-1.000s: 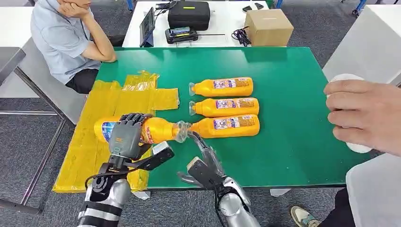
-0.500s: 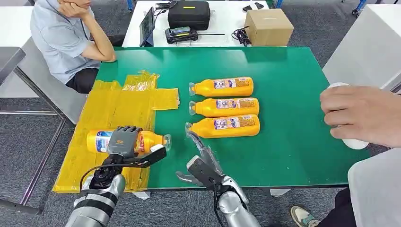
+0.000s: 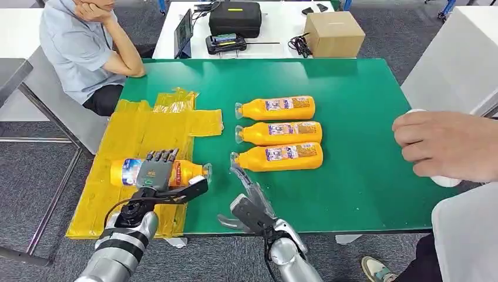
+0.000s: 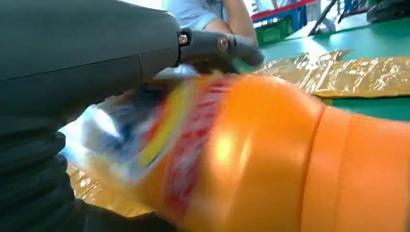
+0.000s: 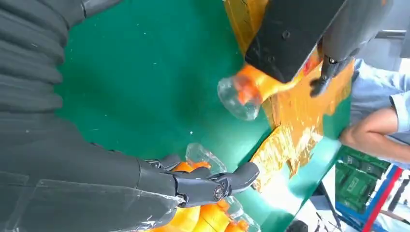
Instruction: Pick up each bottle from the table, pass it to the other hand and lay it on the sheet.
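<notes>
My left hand (image 3: 157, 174) is releasing an orange bottle (image 3: 187, 173) lying sideways on the yellow sheet (image 3: 141, 132), its clear cap (image 3: 206, 171) past the sheet's right edge. Close up, the left wrist view shows that bottle (image 4: 270, 154) blurred under my fingers (image 4: 212, 46). My right hand (image 3: 251, 202) hangs open with nothing in it near the table's front edge, just in front of the nearest of three orange bottles (image 3: 282, 156) lying in a row on the green table (image 3: 358, 106). In the right wrist view the cap (image 5: 237, 99) of the bottle on the sheet faces my right hand's fingers (image 5: 227, 181).
A seated person (image 3: 88, 47) leans on the table's far left corner. Another person's hand (image 3: 449, 147) rests on a white object at the right edge. Behind the table stand a cardboard box (image 3: 333, 32), a black case (image 3: 235, 17) and a tablet (image 3: 183, 32).
My left hand has carried the bottle left and down from beside the row onto the sheet. The right hand stayed near the front edge. The person's hand drifted slightly left.
</notes>
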{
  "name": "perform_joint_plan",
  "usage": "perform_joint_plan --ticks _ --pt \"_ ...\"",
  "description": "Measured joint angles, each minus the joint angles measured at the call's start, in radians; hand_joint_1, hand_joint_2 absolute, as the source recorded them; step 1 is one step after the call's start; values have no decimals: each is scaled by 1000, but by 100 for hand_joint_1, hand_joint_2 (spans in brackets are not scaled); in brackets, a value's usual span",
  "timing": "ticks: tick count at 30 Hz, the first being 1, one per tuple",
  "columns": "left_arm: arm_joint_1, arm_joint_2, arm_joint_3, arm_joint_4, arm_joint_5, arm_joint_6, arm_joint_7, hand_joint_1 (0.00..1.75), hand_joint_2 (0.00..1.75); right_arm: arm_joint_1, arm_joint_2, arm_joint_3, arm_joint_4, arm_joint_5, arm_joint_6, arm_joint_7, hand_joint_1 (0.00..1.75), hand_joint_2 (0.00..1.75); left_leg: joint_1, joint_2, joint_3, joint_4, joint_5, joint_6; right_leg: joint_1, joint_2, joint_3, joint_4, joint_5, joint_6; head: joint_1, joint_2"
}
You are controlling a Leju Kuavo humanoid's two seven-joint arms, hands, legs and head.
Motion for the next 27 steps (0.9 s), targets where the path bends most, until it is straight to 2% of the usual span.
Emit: perform_joint_plan --ticks 6,19,27 --pt "-32 -12 28 27 2 -83 9 0 175 -7 0 0 10 0 1 0 0 175 0 -1 0 0 0 0 0 0 1 0 0 0 0 0" --pt "-93 -20 87 121 18 -119 -9 0 175 -24 0 -2 39 3 1 0 0 175 0 -1 3 0 1 -1 0 -1 4 1 0 0 0 0" --pt "-63 -40 100 95 11 -45 -65 0 175 -18 -1 -8 42 20 -10 -4 0 175 0 -2 5 0 2 -1 0 -2 5 1 0 0 0 0"
